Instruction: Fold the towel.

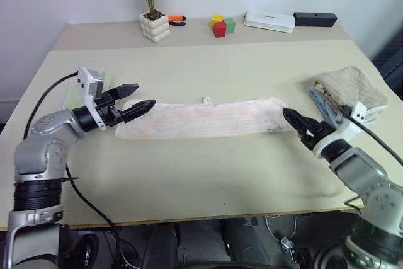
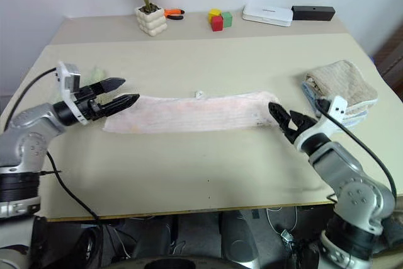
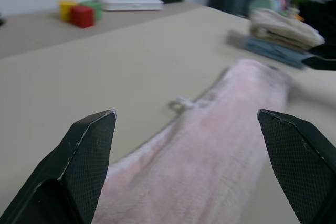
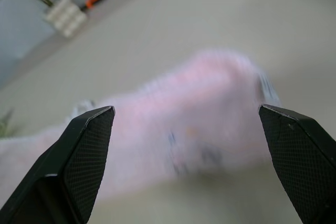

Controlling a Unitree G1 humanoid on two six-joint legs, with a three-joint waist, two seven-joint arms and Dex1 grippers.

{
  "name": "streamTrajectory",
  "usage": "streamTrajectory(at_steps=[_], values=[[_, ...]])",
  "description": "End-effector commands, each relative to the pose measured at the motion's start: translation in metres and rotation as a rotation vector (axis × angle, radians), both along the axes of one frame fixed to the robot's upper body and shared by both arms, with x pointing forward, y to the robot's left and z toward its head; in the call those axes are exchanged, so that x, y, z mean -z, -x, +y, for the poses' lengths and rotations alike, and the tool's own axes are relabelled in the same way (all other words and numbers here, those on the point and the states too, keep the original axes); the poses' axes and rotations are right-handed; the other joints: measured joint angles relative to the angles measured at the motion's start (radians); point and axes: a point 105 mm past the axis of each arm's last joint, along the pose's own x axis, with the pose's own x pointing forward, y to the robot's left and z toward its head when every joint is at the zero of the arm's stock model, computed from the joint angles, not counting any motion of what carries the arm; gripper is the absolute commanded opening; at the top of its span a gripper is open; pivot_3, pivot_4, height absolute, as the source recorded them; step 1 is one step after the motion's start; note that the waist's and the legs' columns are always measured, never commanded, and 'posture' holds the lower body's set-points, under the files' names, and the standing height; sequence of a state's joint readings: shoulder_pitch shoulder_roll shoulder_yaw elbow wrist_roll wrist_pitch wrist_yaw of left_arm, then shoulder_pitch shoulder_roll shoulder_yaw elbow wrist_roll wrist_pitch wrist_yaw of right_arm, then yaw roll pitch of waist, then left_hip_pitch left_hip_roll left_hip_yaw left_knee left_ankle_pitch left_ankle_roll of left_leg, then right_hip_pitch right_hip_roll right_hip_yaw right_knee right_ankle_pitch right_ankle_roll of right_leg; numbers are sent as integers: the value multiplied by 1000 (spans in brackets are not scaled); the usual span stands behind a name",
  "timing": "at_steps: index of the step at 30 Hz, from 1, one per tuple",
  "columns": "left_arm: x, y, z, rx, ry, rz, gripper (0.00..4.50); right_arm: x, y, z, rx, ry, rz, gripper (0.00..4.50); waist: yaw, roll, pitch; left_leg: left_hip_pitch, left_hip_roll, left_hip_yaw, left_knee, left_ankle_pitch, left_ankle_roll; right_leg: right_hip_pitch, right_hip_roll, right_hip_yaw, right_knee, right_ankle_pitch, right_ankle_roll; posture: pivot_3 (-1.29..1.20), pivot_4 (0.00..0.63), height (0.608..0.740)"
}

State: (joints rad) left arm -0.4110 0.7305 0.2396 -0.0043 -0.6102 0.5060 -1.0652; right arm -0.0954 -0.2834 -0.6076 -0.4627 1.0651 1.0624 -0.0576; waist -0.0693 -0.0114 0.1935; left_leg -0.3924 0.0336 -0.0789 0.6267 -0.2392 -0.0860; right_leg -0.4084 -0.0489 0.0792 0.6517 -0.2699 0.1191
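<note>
The towel (image 1: pixel 204 119) is pale pink and fluffy, folded into a long narrow strip that lies flat across the middle of the table, with a small white loop (image 1: pixel 206 99) at its far edge. My left gripper (image 1: pixel 140 98) hovers open just above the strip's left end, holding nothing. At the strip's right end my right gripper (image 1: pixel 296 123) is open too, its tips just off the cloth. Through the left wrist view the towel (image 3: pixel 210 150) runs away between the spread fingers (image 3: pixel 86 145). The right wrist view has the towel's end (image 4: pixel 189 124) between its own wide fingers (image 4: pixel 291 145).
A stack of folded cloths, beige on top (image 1: pixel 349 92), lies at the table's right edge beside my right arm. Along the back stand a potted plant (image 1: pixel 153 11), coloured blocks (image 1: pixel 221 25), a white box (image 1: pixel 269 21) and a black box (image 1: pixel 315 18).
</note>
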Motion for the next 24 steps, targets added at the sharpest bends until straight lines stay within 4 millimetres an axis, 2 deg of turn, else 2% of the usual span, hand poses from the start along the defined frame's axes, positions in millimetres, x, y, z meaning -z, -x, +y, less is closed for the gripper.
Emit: streamTrajectory(at_steps=[1,3,6,14,18,21,24], values=[[-10,15,-2,98,-99,-108,4411,-1,4,4,58,-41,-4,4462,-1,0,0,0,0,0,0,0,0,0,0,0,0,0,0,0,150,740],[-12,16,-2,108,-123,-133,4411,9,3,7,92,-80,34,4462,1,0,0,0,1,0,0,0,0,0,1,0,0,-1,-1,0,150,740],[-11,19,-4,129,-140,-140,4411,14,-1,12,124,-134,52,4462,2,0,0,-1,1,0,0,0,0,0,1,0,-2,-1,-1,0,150,740],[-3,26,-10,117,-102,-91,4411,27,-24,11,227,-236,98,4462,0,0,0,0,2,1,-1,0,0,0,1,0,-2,-1,-1,0,150,740],[1,31,-10,91,-86,-75,4411,38,-34,22,253,-311,139,4462,-1,-2,-1,0,2,1,-1,0,1,0,2,0,-2,-1,-1,0,150,740],[2,33,-10,82,-85,-70,4500,41,-39,25,268,-346,154,3693,-2,-3,-2,0,2,1,-1,0,1,0,2,0,-2,-1,-2,0,150,740],[2,34,-10,77,-78,-64,4500,41,-44,22,294,-381,151,2256,-4,-3,-2,0,3,1,-1,-1,1,0,2,0,-2,-1,-2,0,150,740]])
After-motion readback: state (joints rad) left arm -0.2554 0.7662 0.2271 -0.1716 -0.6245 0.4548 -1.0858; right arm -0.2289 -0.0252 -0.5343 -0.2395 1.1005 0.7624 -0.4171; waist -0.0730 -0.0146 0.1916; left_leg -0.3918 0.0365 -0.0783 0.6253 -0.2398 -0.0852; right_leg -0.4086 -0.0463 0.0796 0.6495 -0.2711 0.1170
